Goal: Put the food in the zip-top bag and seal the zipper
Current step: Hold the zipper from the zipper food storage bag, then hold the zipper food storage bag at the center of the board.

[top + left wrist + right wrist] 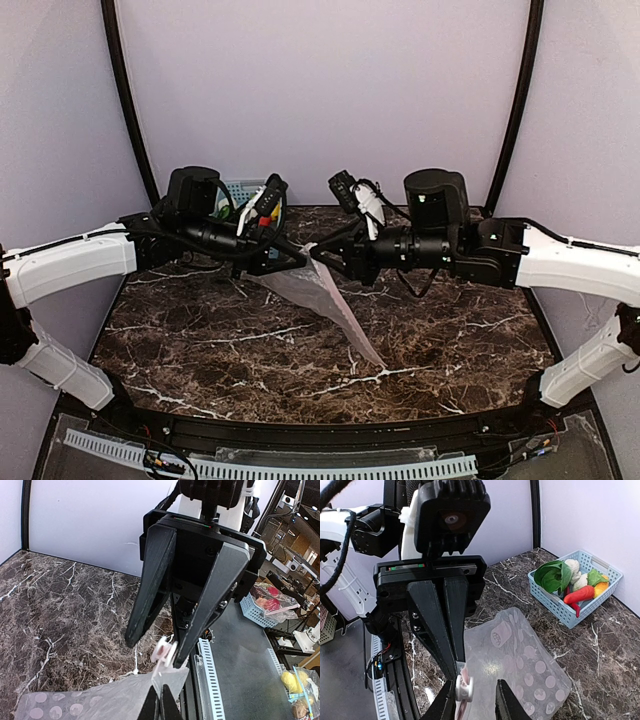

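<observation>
My left gripper (453, 672) is pinched tight on one top corner of the bag (520, 665). The bag hangs in the air between my two arms, over the middle of the table (200, 340), and its far end droops toward the marble. I can't tell whether that end touches.

My right gripper (156, 652) faces the left one, fingers apart around the slider (464, 687) on the zipper (461, 709). The slider leans against one finger and the other stands clear of it, so nothing is clamped there yet.

The food (570, 580) lies in the basket (555, 607) at the table's back edge, well apart from the bag, which looks empty to me.

**What worries me**
- The slider sits off-centre in my right fingers, so closing now could twist it sideways or catch only film.
- Once I pull, all the load goes to my left pinch on thin, slick plastic. If that slips, the bag drops and crumples.
- I can't see whether the zipper is open or shut. Dragging the slider the wrong way would seal an empty bag.
- The bag is floppy, and its mouth may fold shut however I leave it.
</observation>
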Available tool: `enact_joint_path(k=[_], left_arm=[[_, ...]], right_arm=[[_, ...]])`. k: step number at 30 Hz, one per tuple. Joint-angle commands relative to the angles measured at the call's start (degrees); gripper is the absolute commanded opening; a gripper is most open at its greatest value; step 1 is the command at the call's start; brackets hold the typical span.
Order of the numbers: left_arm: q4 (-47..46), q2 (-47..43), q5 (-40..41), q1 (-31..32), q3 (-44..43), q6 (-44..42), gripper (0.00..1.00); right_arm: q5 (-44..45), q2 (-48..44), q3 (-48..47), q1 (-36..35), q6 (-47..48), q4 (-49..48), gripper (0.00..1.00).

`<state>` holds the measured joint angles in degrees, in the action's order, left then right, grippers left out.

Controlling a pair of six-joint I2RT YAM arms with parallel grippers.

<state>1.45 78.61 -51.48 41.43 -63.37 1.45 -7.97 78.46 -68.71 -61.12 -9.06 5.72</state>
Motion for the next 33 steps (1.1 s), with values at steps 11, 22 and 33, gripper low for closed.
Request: enact_joint_path(k=[11,22,33], left_arm=[[1.4,-1.2,-0.3,0.4,0.7,-0.8,0.01],[1.5,-0.8,-0.5,0.4,0.7,-0.8,0.01],[-0.2,0.1,-1.6,0.5,1.0,1.4,0.55]], right_arm=[[-0.6,1.1,-2.0,-0.4,0.2,-2.1,0.26],[-0.8,0.5,-1.3,-0.5,0.4,-3.3,0.10],[-3.3,0.7,-0.9,-0.4,0.4,-3.6,0.01]])
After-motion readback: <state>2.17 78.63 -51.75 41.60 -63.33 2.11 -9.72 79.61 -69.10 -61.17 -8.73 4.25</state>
